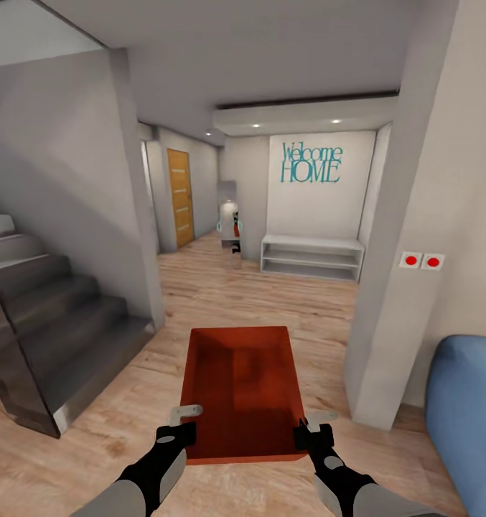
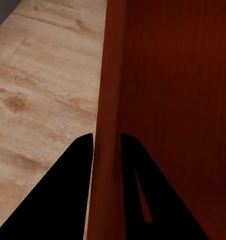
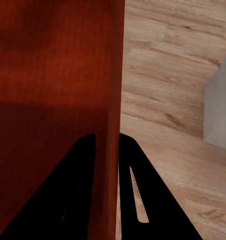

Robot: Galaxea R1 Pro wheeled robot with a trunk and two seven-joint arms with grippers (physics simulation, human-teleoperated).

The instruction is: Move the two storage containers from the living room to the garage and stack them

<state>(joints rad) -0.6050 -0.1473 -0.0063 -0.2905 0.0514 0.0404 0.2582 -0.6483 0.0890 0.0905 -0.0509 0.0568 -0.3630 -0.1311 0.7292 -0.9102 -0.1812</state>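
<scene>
Storage container [image 1: 243, 391] held above the wood-plank floor [image 1: 286, 301], in hallway. Left tool [image 1: 179, 425] clamps its left wall, right tool [image 1: 309, 429] its right wall; apparently only one bin.

The one readable text is "Welcome HOME" [image 1: 311, 163] in teal letters, "Welcome" in script above "HOME" in capitals; it stands on the white wall [image 1: 321, 201] above a low white shelf [image 1: 312, 257], far ahead of both claws. No other text, number or brand can be read.
</scene>
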